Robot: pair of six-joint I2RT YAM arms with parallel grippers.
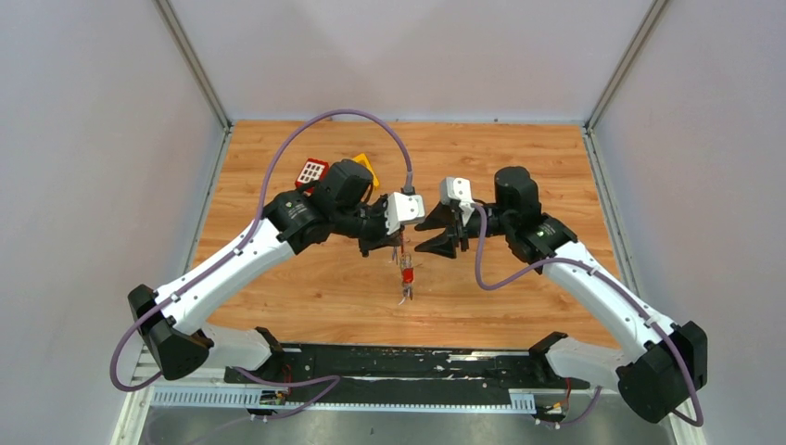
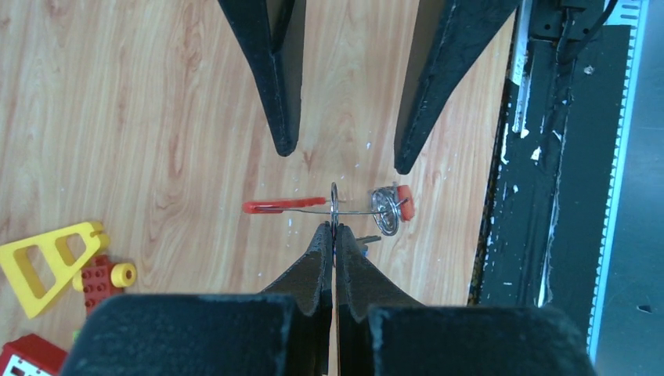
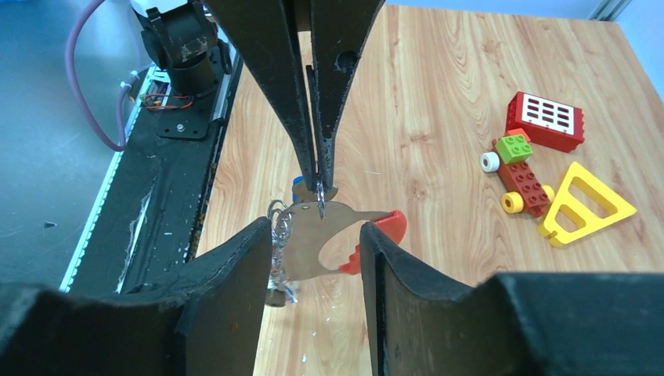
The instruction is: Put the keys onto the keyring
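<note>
- The left claw [image 2: 332, 229] is pinched fully together on a thin metal loop of the keyring [image 3: 312, 239], which dangles from it over the counter [image 1: 519, 158]. Keep that pinch firm and the wrist quiet, since any swing moves the target.
- The right claw [image 3: 315, 227] stands partly spread with nothing between its fingers. It is level with the keyring and just beside it, facing the left claw tip to tip.
- The keyring's red clip [image 2: 283, 206] sticks out to one side of the loop. A red-headed key [image 2: 403, 201] with a small silver ring [image 2: 385, 210] sits on the other side.
- A blue-headed key [image 3: 301, 185] shows just behind the loop in the right wrist view. Whether either key is already threaded on the keyring I cannot tell.
- As I judge it, the step in hand is the right claw's approach to take one part of the bundle. It should close on a single piece, by its plastic head or the clip's body, not on the whole cluster.
- Come in slowly and square to the loop. The pieces are small and hang loose, so a light brush would likely spin them out of line.
- The main risk is nipping the loop as well, which would set the two claws pulling against each other.
- The toy blocks [image 3: 521, 168] and the yellow frame [image 3: 583, 204] lie well apart from the keyring and should not interfere.
</note>
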